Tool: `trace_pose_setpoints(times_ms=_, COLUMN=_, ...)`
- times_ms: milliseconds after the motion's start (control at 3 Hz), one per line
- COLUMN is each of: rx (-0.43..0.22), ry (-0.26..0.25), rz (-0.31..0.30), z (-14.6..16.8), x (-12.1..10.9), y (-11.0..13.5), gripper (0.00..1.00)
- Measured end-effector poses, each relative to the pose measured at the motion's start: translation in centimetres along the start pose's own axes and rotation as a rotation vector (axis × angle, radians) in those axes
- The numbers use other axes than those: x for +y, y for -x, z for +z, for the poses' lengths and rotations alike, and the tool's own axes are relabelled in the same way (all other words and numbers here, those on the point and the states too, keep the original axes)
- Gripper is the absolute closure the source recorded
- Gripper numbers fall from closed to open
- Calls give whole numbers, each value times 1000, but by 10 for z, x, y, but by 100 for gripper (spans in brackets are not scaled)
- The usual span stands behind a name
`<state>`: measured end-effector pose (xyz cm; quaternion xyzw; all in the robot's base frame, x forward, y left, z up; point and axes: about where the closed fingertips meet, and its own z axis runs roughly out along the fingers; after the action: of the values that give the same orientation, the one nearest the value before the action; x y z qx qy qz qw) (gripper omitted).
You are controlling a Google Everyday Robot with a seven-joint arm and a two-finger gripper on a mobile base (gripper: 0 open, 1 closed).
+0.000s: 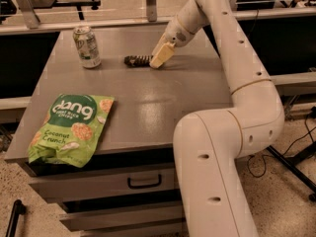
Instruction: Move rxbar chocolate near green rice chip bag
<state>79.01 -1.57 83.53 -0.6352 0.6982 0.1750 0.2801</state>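
The rxbar chocolate (136, 60) is a dark flat bar at the back middle of the grey table (148, 107). My gripper (159, 58) comes down from the right and is shut on the bar's right end, low over the table. The bar's left end sticks out to the left of the gripper. The green rice chip bag (69, 127) lies flat at the table's front left corner, well apart from the bar and the gripper.
A green-and-white drink can (87, 46) stands upright at the back left, a little left of the bar. My white arm (237, 83) curves along the table's right side. Drawers (143, 181) are under the table front.
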Motion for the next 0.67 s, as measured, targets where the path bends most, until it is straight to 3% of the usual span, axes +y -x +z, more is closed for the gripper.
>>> trace_pose_setpoints(times_ms=333, rx=0, ry=0, rz=0, z=0, x=1, y=0, gripper=100)
trace_pose_setpoints(times_ms=667, rx=-69, ry=33, rz=-50, z=-33, x=20, y=14, gripper=100)
